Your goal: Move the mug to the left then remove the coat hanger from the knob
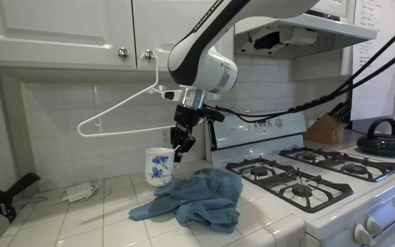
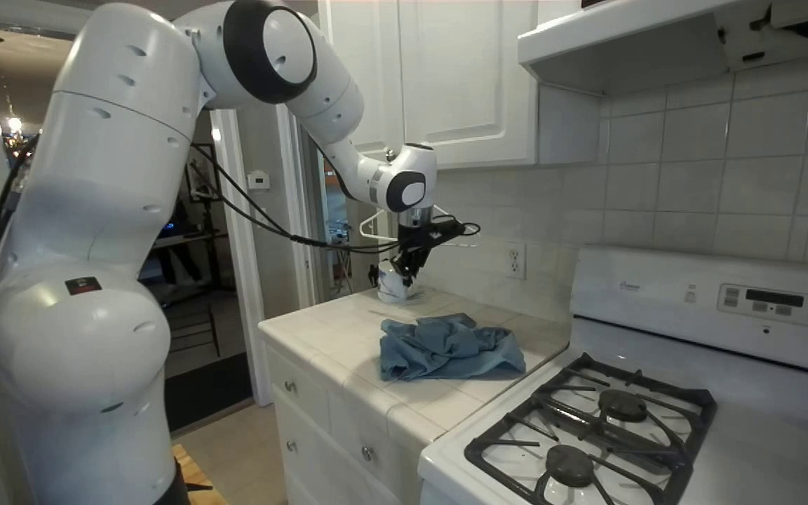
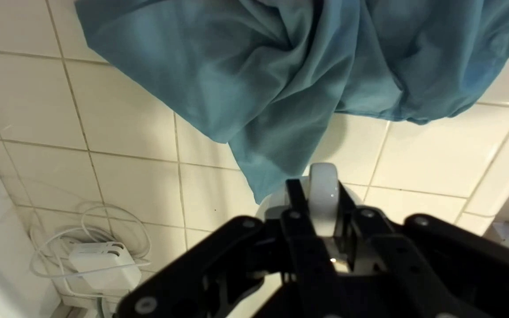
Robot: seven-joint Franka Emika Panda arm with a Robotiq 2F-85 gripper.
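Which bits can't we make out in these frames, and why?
Mug interior: wrist view, mostly covered by the pincer.
Part of the coat hanger: both exterior views, blocked by the arm and pincer.
Handwriting on the paper sheet: in an exterior view, too small to read.
Lower front of the stove: both exterior views, cut off by the bottom edge.

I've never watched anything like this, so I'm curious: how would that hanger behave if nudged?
The hanger would probably swing, since it hangs by its hook from the knob. It's likely light for its size, being so thin, and fairly stiff, as its bottom bar shows no clear sag.
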